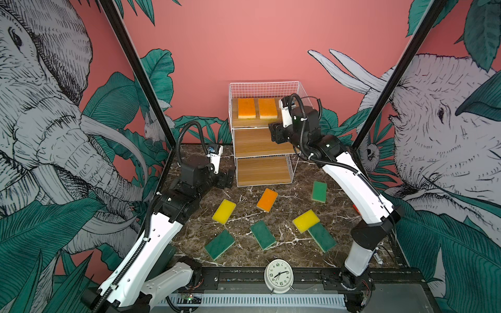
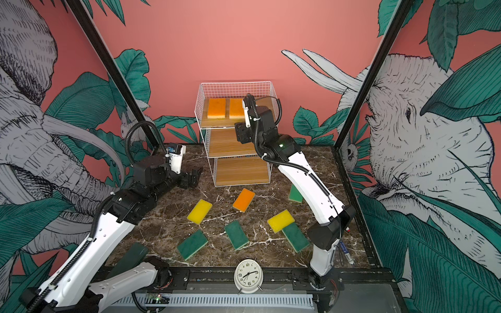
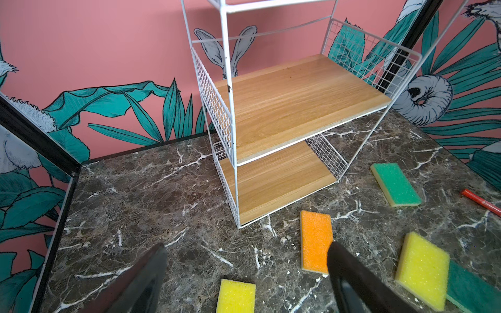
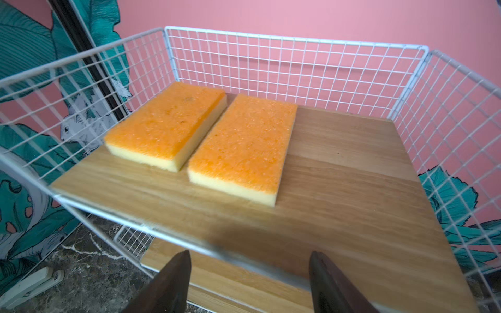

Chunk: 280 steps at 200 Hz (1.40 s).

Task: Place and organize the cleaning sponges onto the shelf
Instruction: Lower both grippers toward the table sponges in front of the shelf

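Observation:
The shelf (image 1: pixel 254 142) stands at the back of the marble table. Two orange sponges (image 4: pixel 168 124) (image 4: pixel 244 146) lie side by side on its top board; the two lower boards are bare. My right gripper (image 4: pixel 250 252) (image 1: pixel 275 132) hangs open and empty just in front of the top tier's edge. My left gripper (image 3: pixel 247 245) (image 1: pixel 226 178) is open and empty, low beside the shelf's bottom left corner. On the table lie one orange sponge (image 1: pixel 267 199), two yellow sponges (image 1: pixel 224 211) (image 1: pixel 306 220) and several green sponges (image 1: pixel 262 234). The right-hand yellow one rests partly on a green one (image 1: pixel 322 237).
A white alarm clock (image 1: pixel 278 276) stands at the table's front edge. A red pen (image 3: pixel 481 202) lies near the right wall. Black frame posts (image 1: pixel 141 73) rise at both back corners.

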Each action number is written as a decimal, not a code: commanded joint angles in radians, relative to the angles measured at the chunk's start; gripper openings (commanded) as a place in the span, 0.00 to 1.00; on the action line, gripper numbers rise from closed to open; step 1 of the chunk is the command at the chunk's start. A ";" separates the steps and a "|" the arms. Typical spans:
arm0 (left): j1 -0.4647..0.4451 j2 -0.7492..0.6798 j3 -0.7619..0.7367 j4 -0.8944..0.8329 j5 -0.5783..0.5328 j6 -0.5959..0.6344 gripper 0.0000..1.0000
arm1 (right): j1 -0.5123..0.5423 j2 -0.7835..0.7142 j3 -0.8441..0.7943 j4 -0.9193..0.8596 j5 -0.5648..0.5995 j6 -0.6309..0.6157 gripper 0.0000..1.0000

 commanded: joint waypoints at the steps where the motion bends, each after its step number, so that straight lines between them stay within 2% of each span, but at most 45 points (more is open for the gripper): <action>1: 0.005 -0.022 0.003 -0.054 0.017 0.016 0.93 | 0.047 -0.121 -0.078 0.022 0.069 -0.054 0.74; 31: 0.005 -0.005 0.013 -0.161 0.061 0.045 0.92 | 0.056 -0.316 -0.311 0.038 0.063 -0.014 0.75; 64: 0.004 0.006 -0.030 -0.240 0.136 0.057 0.90 | 0.056 -0.521 -0.577 0.027 0.117 0.058 0.79; 88: 0.002 -0.039 -0.100 -0.199 0.185 0.021 0.90 | 0.056 -0.601 -0.703 0.007 0.088 0.131 0.91; 111: 0.002 -0.089 -0.180 -0.140 0.202 -0.017 0.90 | 0.055 -0.619 -0.795 0.038 0.013 0.169 0.99; 134: 0.002 -0.098 -0.248 -0.088 0.202 -0.081 0.90 | 0.054 -0.587 -0.858 0.025 -0.016 0.184 0.99; 170: -0.012 -0.080 -0.362 0.034 0.195 -0.188 0.83 | 0.047 -0.531 -0.914 0.008 -0.014 0.240 0.99; 197: -0.066 -0.029 -0.421 0.074 0.130 -0.247 0.80 | 0.025 -0.537 -0.999 0.033 -0.007 0.301 0.99; 222: -0.167 0.058 -0.414 0.085 0.026 -0.243 0.78 | -0.057 -0.532 -1.099 0.086 -0.139 0.383 0.99; 240: -0.192 0.118 -0.422 0.122 0.013 -0.271 0.76 | -0.093 -0.519 -1.184 0.155 -0.212 0.463 0.99; 260: -0.200 0.140 -0.465 0.194 -0.029 -0.322 0.67 | -0.095 -0.511 -1.282 0.232 -0.237 0.558 0.99; 280: -0.200 0.148 -0.510 0.265 -0.091 -0.382 0.47 | -0.094 -0.500 -1.356 0.283 -0.245 0.620 0.98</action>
